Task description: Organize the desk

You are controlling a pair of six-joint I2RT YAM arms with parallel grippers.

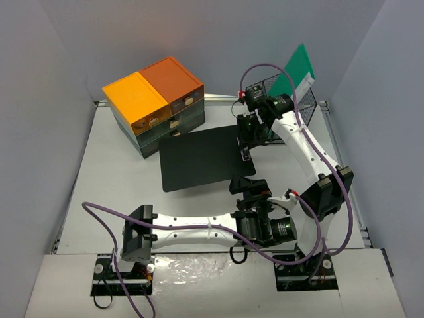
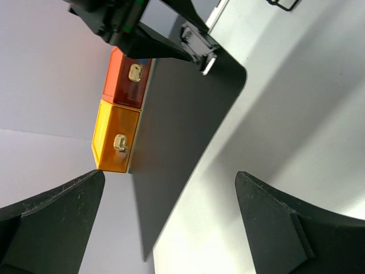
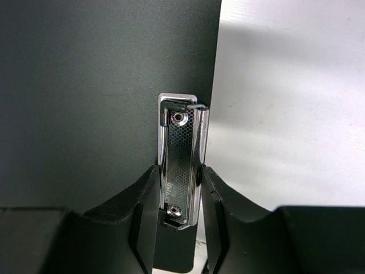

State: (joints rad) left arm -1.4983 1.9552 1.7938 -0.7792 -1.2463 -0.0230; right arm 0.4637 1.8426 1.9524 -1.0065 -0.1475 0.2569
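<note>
The clipboard (image 3: 85,85) is smooth matt black; its clip (image 3: 181,165) is shiny metal with a dimpled face. Beside the clipboard, the desk (image 3: 285,114) looks smooth, matt and white.

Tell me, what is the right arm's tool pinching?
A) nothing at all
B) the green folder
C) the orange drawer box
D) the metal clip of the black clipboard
D: the right wrist view shows the right tool closed from both sides on the shiny metal clip at the edge of the black clipboard.
</note>
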